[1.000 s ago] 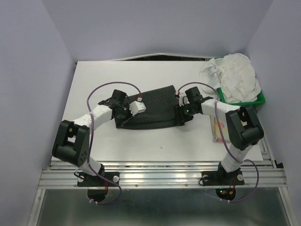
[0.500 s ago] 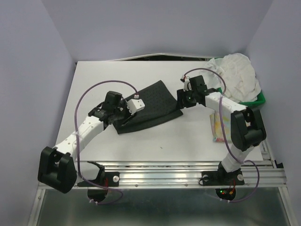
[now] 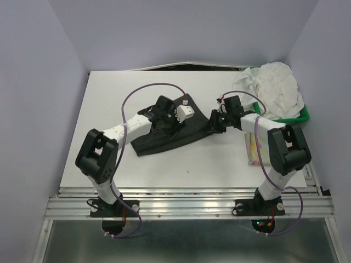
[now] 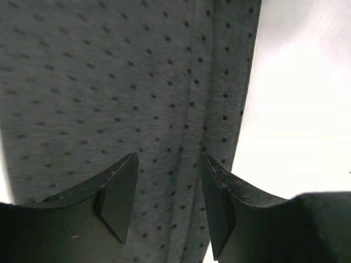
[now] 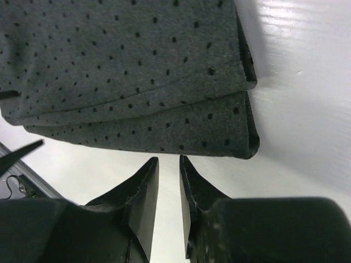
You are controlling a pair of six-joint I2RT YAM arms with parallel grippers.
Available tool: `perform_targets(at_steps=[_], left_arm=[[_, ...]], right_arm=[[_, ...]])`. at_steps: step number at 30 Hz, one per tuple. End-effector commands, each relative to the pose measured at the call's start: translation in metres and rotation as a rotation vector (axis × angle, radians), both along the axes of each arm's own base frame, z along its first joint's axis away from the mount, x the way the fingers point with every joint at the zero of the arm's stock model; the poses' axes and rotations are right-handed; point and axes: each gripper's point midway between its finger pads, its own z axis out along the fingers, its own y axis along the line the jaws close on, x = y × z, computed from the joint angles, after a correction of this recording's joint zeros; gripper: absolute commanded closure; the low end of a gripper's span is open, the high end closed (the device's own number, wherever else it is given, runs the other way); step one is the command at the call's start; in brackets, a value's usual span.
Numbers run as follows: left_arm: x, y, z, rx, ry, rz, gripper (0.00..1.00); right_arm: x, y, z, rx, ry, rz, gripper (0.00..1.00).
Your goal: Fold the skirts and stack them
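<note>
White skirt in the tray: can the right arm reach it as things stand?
Probably yes. The white skirt lies piled uncovered on the green tray, close to the right claw, which holds nothing.

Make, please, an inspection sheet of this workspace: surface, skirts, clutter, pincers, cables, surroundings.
Surface: white table, no spill seen.
Job's things: dark dotted skirt folded, lying flat mid-table; white skirt bunched in the tray; yellow floral skirt near the right edge, partly hidden by the right arm.
Clutter: green tray at the far right corner.
Grippers: left pincer open over the dark skirt, holding nothing; right pincer narrow gap, empty, beside the skirt's folded edge.
Cables: purple cable loops along each arm.
Surroundings: lavender walls; metal rail at the near edge.
</note>
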Motion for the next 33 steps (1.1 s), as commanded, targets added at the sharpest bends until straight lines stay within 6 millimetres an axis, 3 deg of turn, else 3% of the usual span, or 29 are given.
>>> perform_targets(at_steps=[1,5,7,15,17,18,20,24,27,31,33], left_arm=[[-0.002,-0.016,-0.010,-0.003,0.038,0.019,0.40],[-0.004,-0.014,-0.028,0.036,0.059,0.021,0.42],[-0.003,-0.011,-0.037,0.057,0.059,0.034,0.47],[-0.006,-0.012,-0.050,0.090,0.072,0.027,0.62],[-0.005,-0.011,-0.051,0.098,0.066,0.031,0.59],[-0.005,-0.010,-0.051,0.102,0.063,0.034,0.52],[-0.005,-0.010,-0.052,0.103,0.062,0.035,0.46],[-0.005,-0.011,-0.058,0.109,0.067,0.035,0.44],[-0.006,-0.012,-0.063,0.116,0.076,0.029,0.53],[-0.011,-0.012,-0.063,0.130,0.066,0.007,0.88],[-0.016,-0.015,-0.057,0.131,0.044,-0.010,0.96]], right_arm=[[0.015,0.007,-0.003,0.068,0.010,-0.032,0.73],[0.012,0.006,-0.027,0.055,0.065,-0.047,0.75],[0.008,0.004,-0.036,0.047,0.088,-0.048,0.76],[0.003,-0.002,-0.051,0.027,0.121,-0.054,0.76],[0.002,-0.002,-0.053,0.025,0.124,-0.051,0.77],[0.002,-0.002,-0.054,0.022,0.122,-0.046,0.77],[0.000,-0.002,-0.055,0.022,0.127,-0.040,0.77],[-0.002,-0.002,-0.056,0.024,0.131,-0.032,0.77],[-0.003,-0.002,-0.057,0.022,0.133,-0.031,0.78],[-0.003,-0.002,-0.061,0.019,0.142,-0.030,0.78],[-0.004,-0.002,-0.062,0.021,0.151,-0.026,0.80]])
